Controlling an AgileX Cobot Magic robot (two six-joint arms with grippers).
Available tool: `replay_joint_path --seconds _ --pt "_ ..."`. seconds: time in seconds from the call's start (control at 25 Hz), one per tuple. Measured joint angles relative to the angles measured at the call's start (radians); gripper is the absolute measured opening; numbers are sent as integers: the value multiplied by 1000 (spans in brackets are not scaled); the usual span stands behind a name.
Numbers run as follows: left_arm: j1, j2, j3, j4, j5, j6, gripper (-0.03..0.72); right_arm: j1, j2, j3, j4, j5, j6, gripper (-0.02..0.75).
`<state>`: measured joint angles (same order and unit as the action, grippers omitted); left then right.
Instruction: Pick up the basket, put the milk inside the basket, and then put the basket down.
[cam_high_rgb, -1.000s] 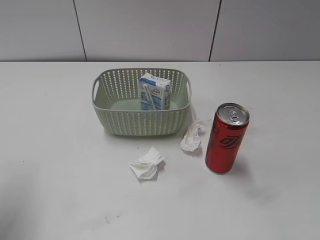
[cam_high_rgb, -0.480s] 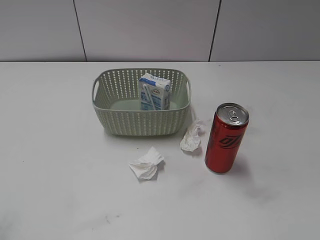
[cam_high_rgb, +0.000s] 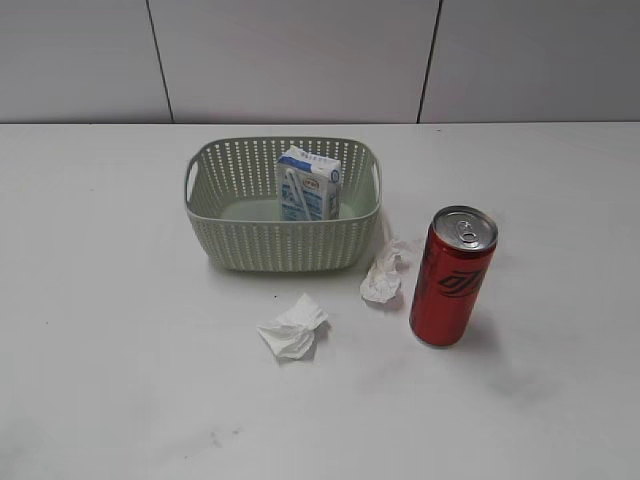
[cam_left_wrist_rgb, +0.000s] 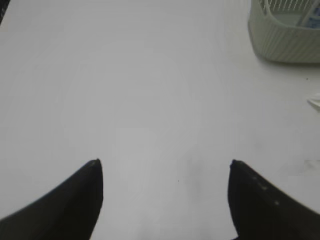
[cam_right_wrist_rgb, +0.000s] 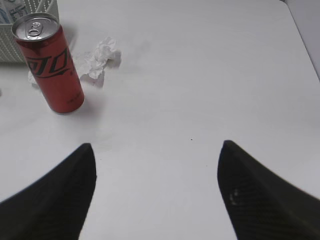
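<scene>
The sage-green basket (cam_high_rgb: 250, 245) stands on the white table behind the middle. The white and blue milk carton (cam_high_rgb: 309, 184) stands upright inside it, toward the right. Neither gripper shows in the exterior view. In the left wrist view my left gripper (cam_left_wrist_rgb: 165, 162) is open and empty over bare table, with a corner of the basket (cam_left_wrist_rgb: 280, 42) at the top right. In the right wrist view my right gripper (cam_right_wrist_rgb: 157, 145) is open and empty over bare table, well in front of the can.
A tall red soda can (cam_high_rgb: 452, 277) stands right of the basket and also shows in the right wrist view (cam_right_wrist_rgb: 50, 65). Two crumpled white tissues lie in front of the basket, one (cam_high_rgb: 384, 274) beside the can, one (cam_high_rgb: 294, 327) nearer the front.
</scene>
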<state>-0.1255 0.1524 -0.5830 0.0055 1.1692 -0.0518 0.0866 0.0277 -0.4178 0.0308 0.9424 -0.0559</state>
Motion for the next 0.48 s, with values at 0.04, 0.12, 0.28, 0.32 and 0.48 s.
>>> replay_joint_path --seconds 0.04,0.12,0.28,0.32,0.48 --pt "0 -23 6 1 -3 0 588 0 0 0 0 0 0 592" --pt "0 -64 23 4 -7 0 588 0 0 0 0 0 0 592" --pt "0 -134 33 15 -18 0 588 0 0 0 0 0 0 592" --pt "0 -148 34 17 -23 0 588 0 0 0 0 0 0 592" --pt "0 -158 52 23 -77 0 588 0 -4 1 0 1 0 592"
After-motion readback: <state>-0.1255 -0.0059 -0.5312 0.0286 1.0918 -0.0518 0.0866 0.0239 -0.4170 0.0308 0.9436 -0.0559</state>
